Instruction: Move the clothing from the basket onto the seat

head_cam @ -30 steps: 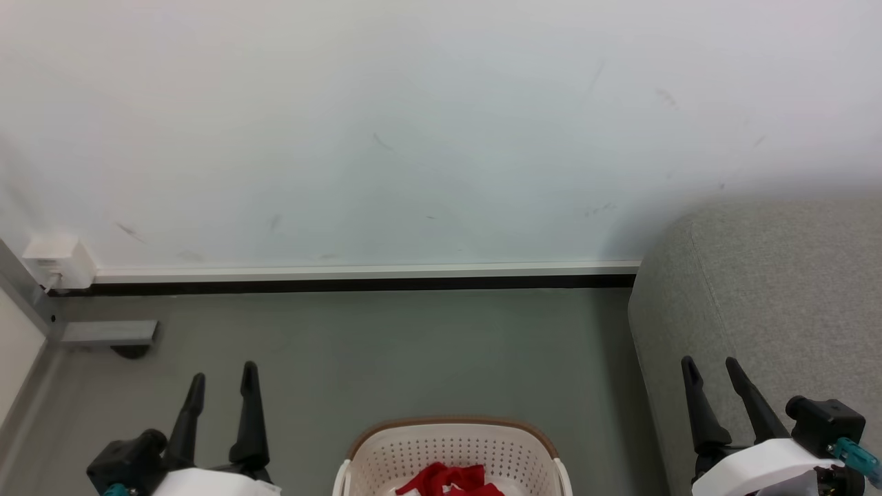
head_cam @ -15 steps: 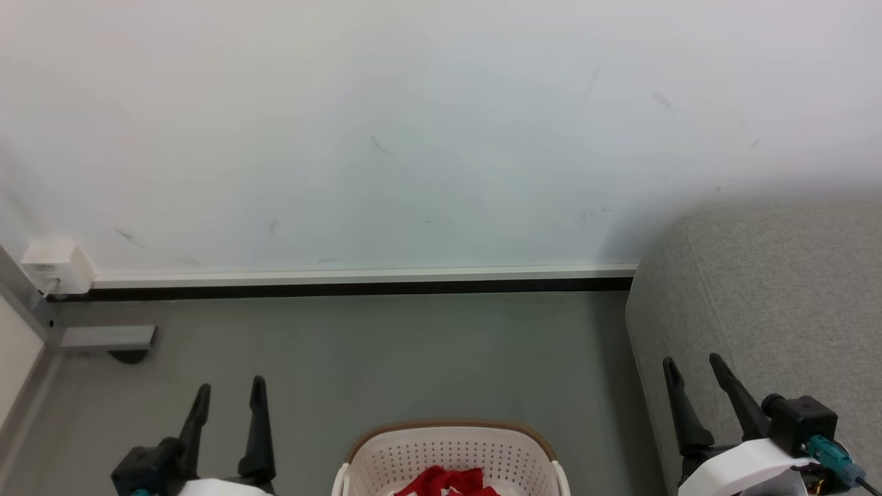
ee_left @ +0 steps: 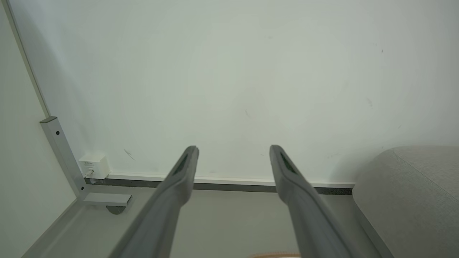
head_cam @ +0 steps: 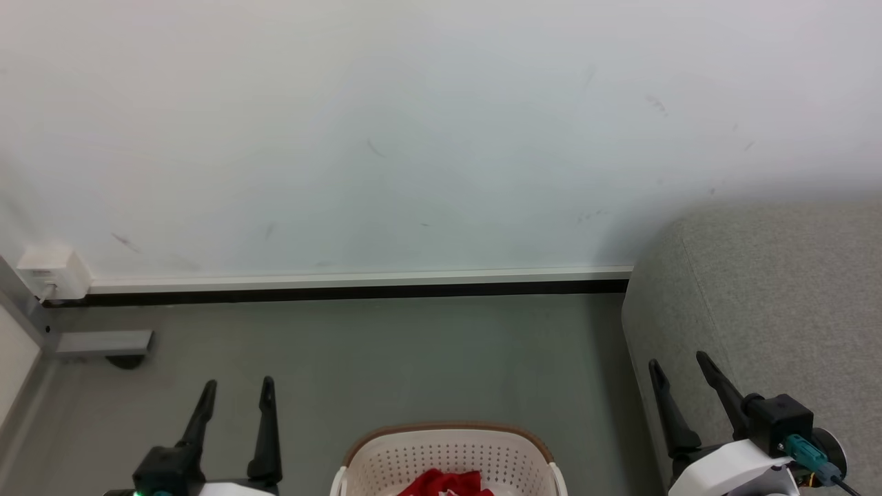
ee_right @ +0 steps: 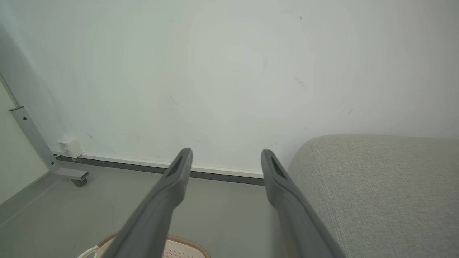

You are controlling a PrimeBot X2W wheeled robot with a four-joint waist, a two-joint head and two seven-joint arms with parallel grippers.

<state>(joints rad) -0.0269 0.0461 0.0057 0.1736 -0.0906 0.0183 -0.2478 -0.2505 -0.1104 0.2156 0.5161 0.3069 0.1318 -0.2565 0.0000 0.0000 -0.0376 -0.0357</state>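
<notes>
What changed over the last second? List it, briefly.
Both grippers drew inward toward the basket: the left gripper rightward and slightly lower in the head view, the right gripper leftward. The camera shifted slightly too. Jaws stayed open and empty; the clothing stayed in the basket.

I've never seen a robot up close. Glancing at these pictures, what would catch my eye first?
The splash of bright red clothing in the cream basket, at the bottom middle of the head view, stands out first. Next come two dark forked claws, both open: the left claw at lower left, the right claw at lower right, in front of the big grey seat.
</notes>
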